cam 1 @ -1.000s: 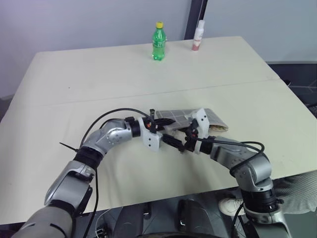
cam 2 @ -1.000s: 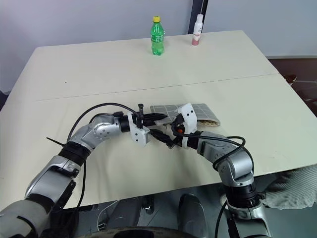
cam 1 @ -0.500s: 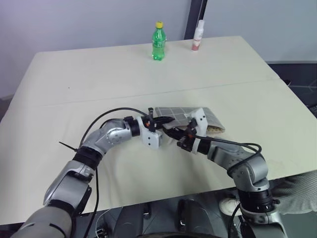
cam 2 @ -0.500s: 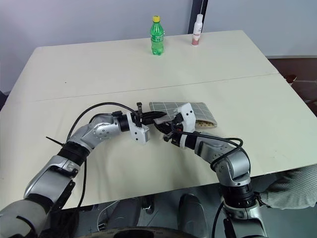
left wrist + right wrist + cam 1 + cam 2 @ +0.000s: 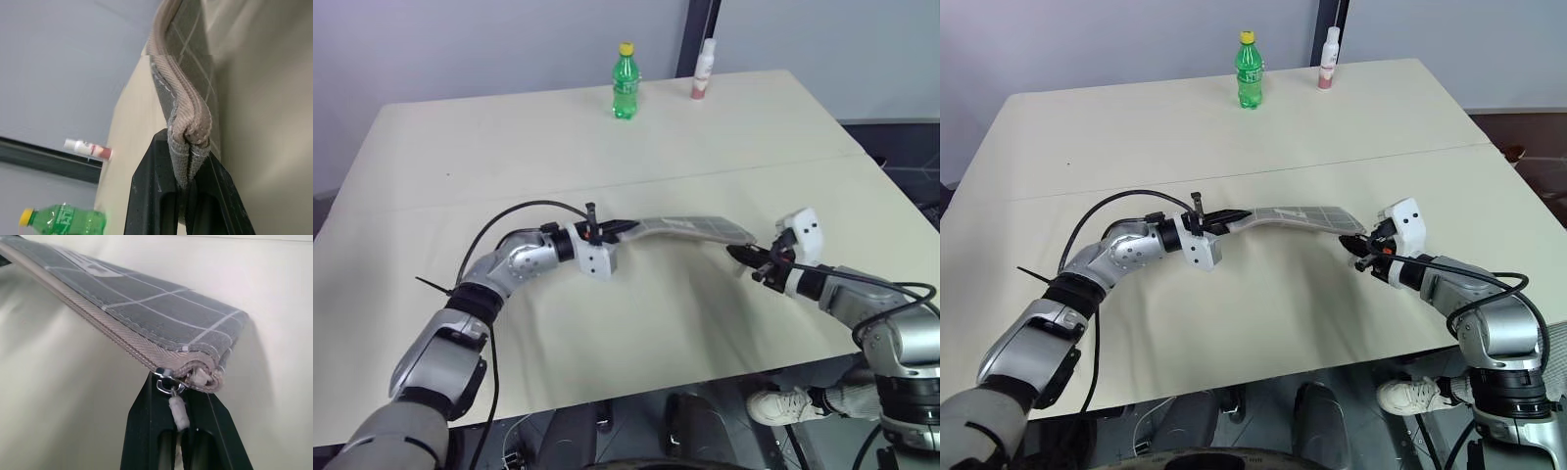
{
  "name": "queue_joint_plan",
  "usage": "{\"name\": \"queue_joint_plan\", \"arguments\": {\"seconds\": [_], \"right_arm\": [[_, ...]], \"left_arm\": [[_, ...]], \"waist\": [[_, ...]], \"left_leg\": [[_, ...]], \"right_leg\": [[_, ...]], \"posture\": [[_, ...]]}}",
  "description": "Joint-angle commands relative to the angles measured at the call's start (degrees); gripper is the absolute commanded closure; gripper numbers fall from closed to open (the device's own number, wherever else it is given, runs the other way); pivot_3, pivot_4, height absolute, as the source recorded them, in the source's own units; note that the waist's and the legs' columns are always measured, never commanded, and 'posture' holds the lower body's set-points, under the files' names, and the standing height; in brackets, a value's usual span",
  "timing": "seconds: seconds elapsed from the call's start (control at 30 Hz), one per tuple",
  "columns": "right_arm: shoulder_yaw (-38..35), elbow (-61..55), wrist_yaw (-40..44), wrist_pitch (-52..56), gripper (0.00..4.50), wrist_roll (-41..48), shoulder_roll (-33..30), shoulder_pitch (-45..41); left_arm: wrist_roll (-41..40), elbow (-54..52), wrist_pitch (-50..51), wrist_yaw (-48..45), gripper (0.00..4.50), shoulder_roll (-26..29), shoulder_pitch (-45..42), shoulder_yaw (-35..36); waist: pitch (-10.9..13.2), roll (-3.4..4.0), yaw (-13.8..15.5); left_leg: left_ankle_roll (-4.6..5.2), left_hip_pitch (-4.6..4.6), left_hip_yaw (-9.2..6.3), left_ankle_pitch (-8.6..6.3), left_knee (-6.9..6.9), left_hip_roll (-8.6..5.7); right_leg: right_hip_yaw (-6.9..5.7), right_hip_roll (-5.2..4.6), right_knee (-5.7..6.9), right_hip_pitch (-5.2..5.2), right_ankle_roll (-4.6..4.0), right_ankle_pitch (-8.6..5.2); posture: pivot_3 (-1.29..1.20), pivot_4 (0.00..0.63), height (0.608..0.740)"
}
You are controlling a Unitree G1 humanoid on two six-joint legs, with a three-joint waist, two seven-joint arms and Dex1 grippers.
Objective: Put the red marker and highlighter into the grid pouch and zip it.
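The grid pouch (image 5: 690, 227) hangs stretched level just above the table, grey with white lines. My left gripper (image 5: 607, 233) is shut on its left end; the left wrist view shows both fingers (image 5: 151, 171) clamping the tan zipper seam. My right gripper (image 5: 744, 257) sits at the pouch's right end, shut on the zipper pull (image 5: 177, 410), a small white cord on a metal ring. The zipper line (image 5: 98, 320) looks closed along its length. The red marker and the highlighter are hidden from view.
A green bottle with a yellow cap (image 5: 625, 83) and a white bottle (image 5: 703, 70) stand at the table's far edge. The beige table (image 5: 509, 157) spreads wide around the pouch. A person's shoe (image 5: 773, 403) shows below the near right edge.
My right gripper shut and swept right along the pouch to its right end. The pouch, slack with a gaping mouth before, now hangs taut between both grippers. The left gripper shifted slightly left.
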Motion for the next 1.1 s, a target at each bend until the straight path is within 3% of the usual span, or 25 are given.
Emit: {"name": "queue_joint_plan", "arguments": {"seconds": [0.03, 0.13, 0.23, 0.33, 0.47, 0.57, 0.7, 0.77, 0.97, 1.1], "right_arm": [[-3.4, -0.4, -0.9, -1.7, 4.46, -1.4, -1.5, 1.1], [-2.8, -1.8, -0.8, -2.1, 4.46, -1.5, -1.5, 2.2], [-3.8, -4.7, 1.3, -1.1, 4.5, 1.5, -1.6, 4.3], [-4.4, -7.9, 3.7, -1.4, 3.46, 3.7, -2.1, 6.5], [-4.4, -11.0, 7.9, -5.2, 1.44, 0.7, -6.1, 10.7], [-5.6, -13.0, 11.6, -4.4, 0.07, 1.6, -10.3, 13.6], [-8.3, -15.2, 14.0, -3.6, 0.07, 2.9, -13.2, 17.2], [-13.0, -18.6, 17.6, -2.6, 0.07, 5.8, -14.6, 22.0], [-17.4, -21.8, 18.3, -11.2, 0.07, 3.1, -10.5, 28.0], [-17.8, -20.6, 16.5, -14.3, 0.07, 2.0, -7.3, 29.3]], "left_arm": [[-5.9, 3.0, 3.6, -3.1, 4.5, 1.3, -0.5, 3.4], [-8.0, 3.5, 3.9, -6.1, 4.5, 1.4, -0.3, 3.1], [-18.4, 1.2, 6.6, -14.5, 3.56, 0.8, 1.2, 5.2], [-23.2, 0.4, 8.4, -19.0, 2.04, 1.1, 2.2, 7.2], [-32.4, 1.1, 13.1, -29.4, 0.01, 4.1, 3.2, 12.1], [-35.2, 0.5, 15.6, -31.7, 0.0, 5.4, 4.2, 15.1], [-38.0, -2.4, 19.6, -34.0, 0.0, 5.6, 6.8, 17.8], [-42.8, -7.2, 25.9, -36.4, 0.0, 6.2, 10.4, 20.0], [-45.6, -20.0, 43.1, -33.3, 0.0, 7.6, 17.3, 22.7], [-45.1, -22.4, 47.7, -31.2, 0.0, 7.4, 19.1, 24.6]], "waist": [[0.0, -0.01, 0.1], [0.0, -0.01, 0.1], [0.0, -0.01, -0.1], [0.0, -0.01, 0.0], [0.0, -0.01, -0.1], [0.0, -0.01, 0.0], [0.0, -0.01, 0.1], [0.0, -0.01, 0.1], [0.0, -0.03, 0.1], [0.0, -0.03, 0.0]], "left_leg": [[0.01, 0.0, 0.0, 0.0, 0.02, 0.0], [0.03, 0.0, -0.01, -0.02, 0.05, 0.0], [0.05, 0.0, 0.0, -0.03, 0.07, 0.0], [0.08, 0.01, -0.01, -0.04, 0.07, 0.02], [0.09, 0.01, -0.02, -0.05, 0.14, 0.02], [0.11, 0.03, -0.01, -0.07, 0.16, 0.01], [0.14, 0.04, -0.01, -0.09, 0.17, 0.0], [0.14, 0.02, -0.02, -0.1, 0.16, 0.0], [0.18, 0.13, -0.05, -0.13, 0.18, 0.09], [0.17, 0.1, -0.05, -0.14, 0.14, 0.09]], "right_leg": [[0.0, -0.01, 0.0, 0.0, 0.01, 0.0], [0.0, -0.02, -0.01, 0.02, 0.01, 0.01], [0.0, -0.02, -0.01, 0.03, 0.0, 0.01], [0.0, -0.02, -0.01, 0.03, 0.01, 0.01], [-0.02, -0.01, -0.02, 0.07, -0.03, -0.01], [-0.03, -0.03, -0.09, 0.12, -0.11, -0.05], [-0.03, -0.07, -0.13, 0.15, -0.11, -0.05], [-0.03, -0.08, -0.16, 0.16, -0.11, -0.05], [-0.05, -0.04, -0.19, 0.27, -0.11, -0.02], [-0.01, -0.05, -0.33, 0.31, -0.15, -0.01]], "posture": [[0.0, 0.15, 0.74], [0.0, 0.15, 0.74], [0.0, 0.15, 0.74], [0.0, 0.15, 0.74], [0.0, 0.15, 0.74], [0.0, 0.15, 0.74], [0.0, 0.15, 0.74], [0.0, 0.15, 0.74], [0.0, 0.15, 0.74], [0.0, 0.15, 0.74]]}}
